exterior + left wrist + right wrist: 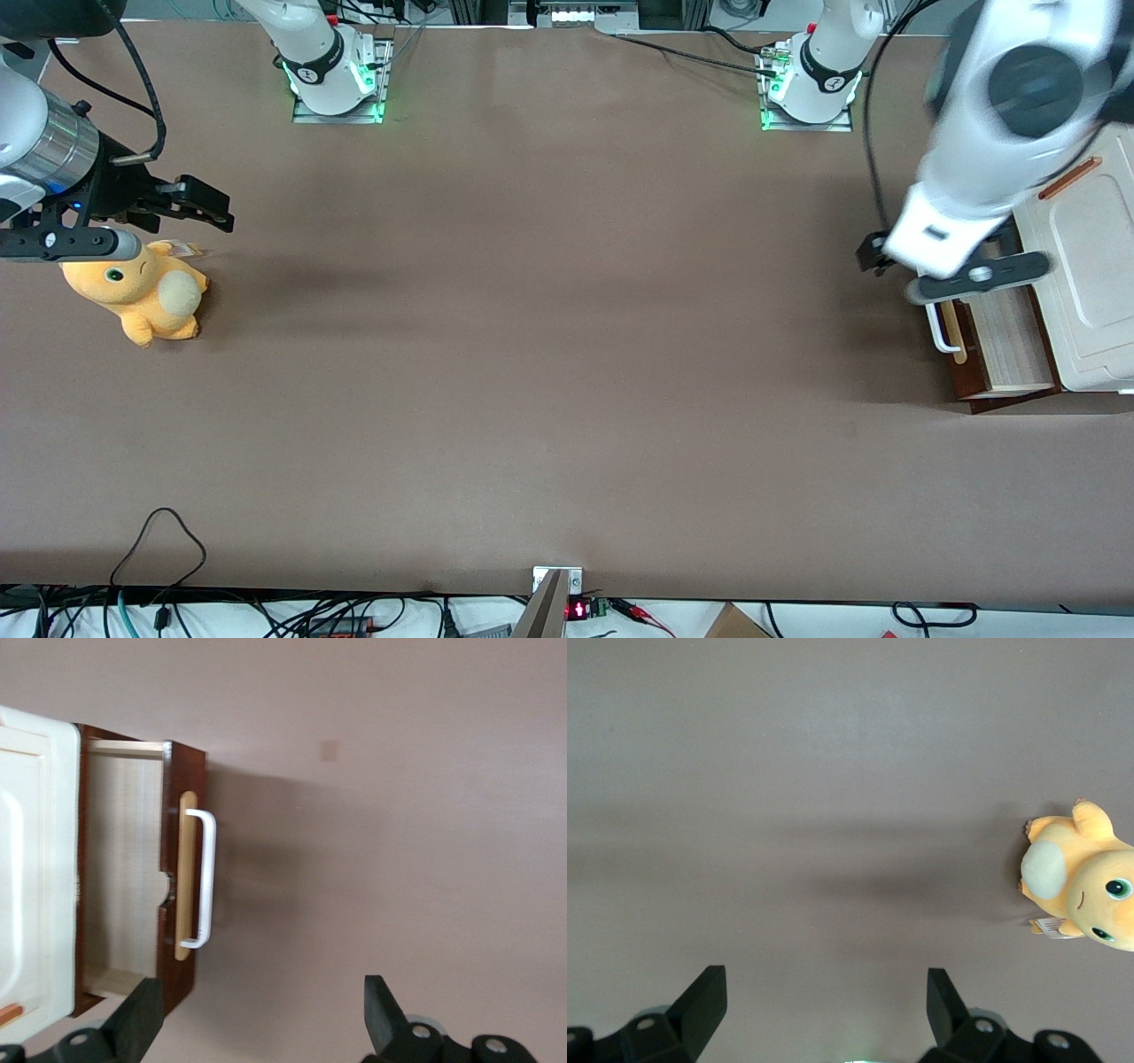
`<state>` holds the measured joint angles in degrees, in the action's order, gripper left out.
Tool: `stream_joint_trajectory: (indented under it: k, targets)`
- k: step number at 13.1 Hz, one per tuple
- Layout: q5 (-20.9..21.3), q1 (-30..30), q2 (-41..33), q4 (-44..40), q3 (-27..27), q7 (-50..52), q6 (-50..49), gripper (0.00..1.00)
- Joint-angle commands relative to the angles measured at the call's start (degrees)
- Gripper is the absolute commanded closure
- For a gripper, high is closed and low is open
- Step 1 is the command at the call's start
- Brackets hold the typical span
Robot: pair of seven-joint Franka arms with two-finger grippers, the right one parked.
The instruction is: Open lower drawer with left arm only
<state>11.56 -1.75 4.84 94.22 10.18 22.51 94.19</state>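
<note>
Drawer (124, 873) looks rigid and smooth-sliding; we'd hook its handle (205, 877). Our gripper (266, 1028) hangs above, fingers apart, empty.

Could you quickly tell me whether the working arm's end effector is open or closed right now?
Left end effector: open, holding nothing, above the table in front of the pulled-out dark brown wooden lower drawer.

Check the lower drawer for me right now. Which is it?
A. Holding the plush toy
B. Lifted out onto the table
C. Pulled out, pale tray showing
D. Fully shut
C: the lower drawer stands out from the cabinet with its pale wood tray bare, and the gripper, open, hangs above the table clear of its white handle.
</note>
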Motion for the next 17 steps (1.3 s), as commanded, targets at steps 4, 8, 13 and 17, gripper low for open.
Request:
stream_joint_trajectory:
  k: [4, 8, 13, 17]
  targets:
    - [-12.09, 0.16, -2.29, -3.34, -8.95, -15.30, -1.28, 0.00]
    - [-12.09, 0.25, -3.70, -3.34, -8.95, -15.47, -1.37, 0.00]
    - [-11.91, 0.25, -3.52, -5.27, -9.12, -15.39, -1.28, 0.00]
    - [-11.56, 0.16, -3.52, -5.36, -9.03, -15.30, -1.28, 0.00]
